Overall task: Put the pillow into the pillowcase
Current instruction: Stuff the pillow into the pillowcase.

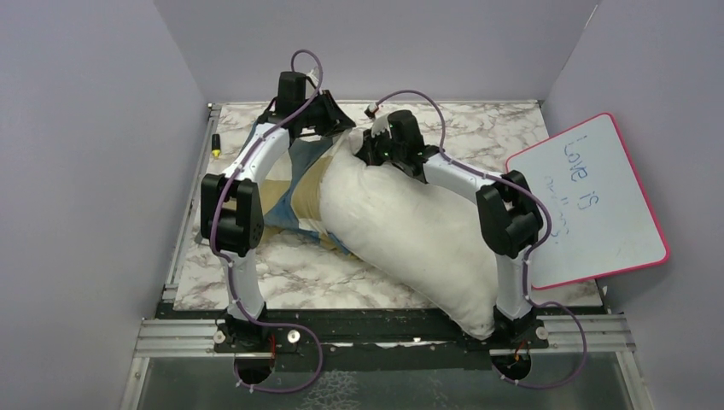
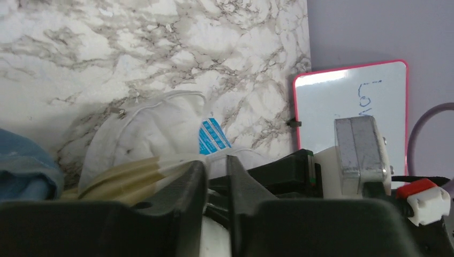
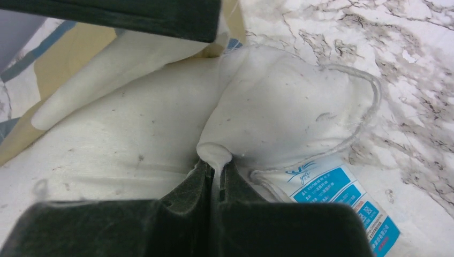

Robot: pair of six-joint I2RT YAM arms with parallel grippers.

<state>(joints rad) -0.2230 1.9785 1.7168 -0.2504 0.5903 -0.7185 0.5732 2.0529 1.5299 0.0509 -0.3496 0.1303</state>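
Large plump off-white fabric pillow lies diagonally on the marble-pattern tabletop. Its near end is by the right arm's base and its far end is up at centre, between the two grippers. Thin blue, tan and cream block-pattern pillowcase is bunched at the pillow's far-left side, under the left arm. Most of the pillow is outside it. How far the far end sits inside the opening is unclear.

Right gripper: black fingers are pressed together on a small raised fold of pillow fabric at its far corner. The fold pokes up just above the fingertips. The corner bulges beyond them, with a piped seam looping round it. A blue-and-white printed care label hangs from the seam just right of the fingers and lies on the marble.

Left gripper: fingers are nearly together with only a narrow slot, and pale cloth shows low in the slot. Tan pillowcase folds run up against the left finger. It looks like a pinch on the case edge. The pillow corner and label sit just beyond the fingertips, not between them.

Flat pink-rimmed rectangular whiteboard with blue handwriting leans at the table's right edge, clear of the pillow.
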